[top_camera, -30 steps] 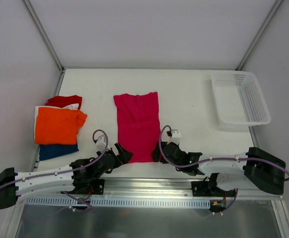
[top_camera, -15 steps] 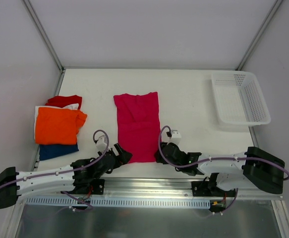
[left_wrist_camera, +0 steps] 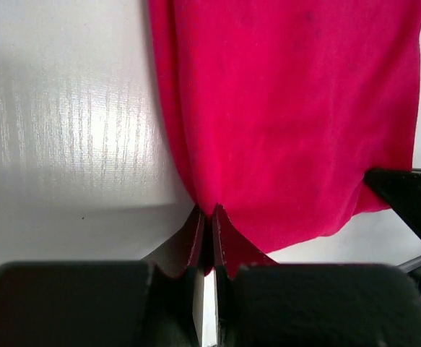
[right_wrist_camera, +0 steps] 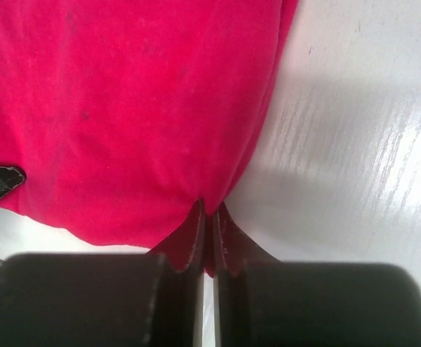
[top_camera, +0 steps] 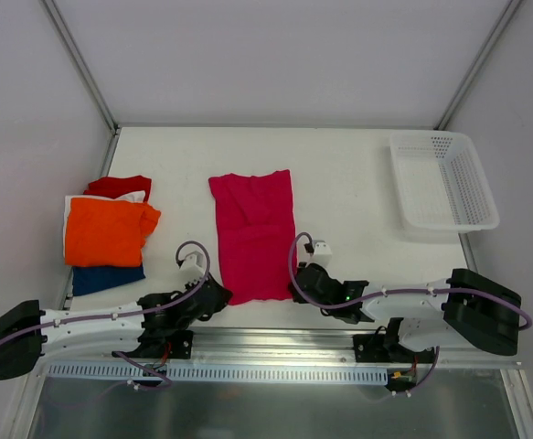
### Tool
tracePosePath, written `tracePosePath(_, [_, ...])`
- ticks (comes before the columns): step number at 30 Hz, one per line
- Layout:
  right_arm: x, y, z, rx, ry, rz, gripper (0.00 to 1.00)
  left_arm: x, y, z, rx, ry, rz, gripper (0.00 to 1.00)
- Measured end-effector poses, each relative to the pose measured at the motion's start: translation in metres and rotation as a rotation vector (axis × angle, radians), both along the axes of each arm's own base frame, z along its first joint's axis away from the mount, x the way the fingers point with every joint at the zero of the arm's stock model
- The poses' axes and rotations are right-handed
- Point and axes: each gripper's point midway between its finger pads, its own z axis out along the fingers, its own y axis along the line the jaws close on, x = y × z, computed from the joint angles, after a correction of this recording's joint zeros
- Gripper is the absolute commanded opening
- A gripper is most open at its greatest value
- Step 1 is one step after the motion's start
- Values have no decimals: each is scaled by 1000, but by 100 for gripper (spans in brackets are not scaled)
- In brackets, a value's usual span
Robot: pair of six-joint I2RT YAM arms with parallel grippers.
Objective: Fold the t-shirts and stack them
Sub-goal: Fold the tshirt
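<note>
Firmly, the pink shirt [top_camera: 252, 233] is pinched at its near corners, one in the closed left tool [left_wrist_camera: 206, 220], one in the right tool [right_wrist_camera: 206, 217].

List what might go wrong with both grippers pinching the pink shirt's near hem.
The left gripper and right gripper each pinch only a thin bit of the pink shirt at its near corners; the cloth may slip out on lifting.
Uneven lifting could skew the fold.
</note>
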Motion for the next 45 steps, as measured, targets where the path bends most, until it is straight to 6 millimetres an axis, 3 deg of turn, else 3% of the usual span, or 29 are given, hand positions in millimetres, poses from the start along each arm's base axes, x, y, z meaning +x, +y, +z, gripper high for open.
tracePosePath(6, [-7, 3, 0, -6, 0, 13, 1, 0, -4, 0, 17, 11, -8, 0])
tracePosePath(11, [-31, 6, 1, -61, -6, 62, 0, -4, -8, 1, 31, 37, -31, 0])
tracePosePath(16, [-39, 3, 17, -116, -35, 72, 0, -9, -4, 5, 123, 64, -61, 0])
tracePosePath(23, [-17, 5, 53, -159, -125, 15, 0, 4, -3, 25, 261, 28, -54, 0])
tracePosePath(27, [0, 5, 64, -194, -162, -13, 0, 18, -5, 37, 326, -6, -38, 0])
tracePosePath(39, [63, 1, 73, -287, -188, -85, 0, 88, 18, 70, 418, -69, 130, 0])
tracePosePath(45, [105, 3, 87, -286, -193, -111, 0, 133, 9, 89, 464, -91, 152, 0])
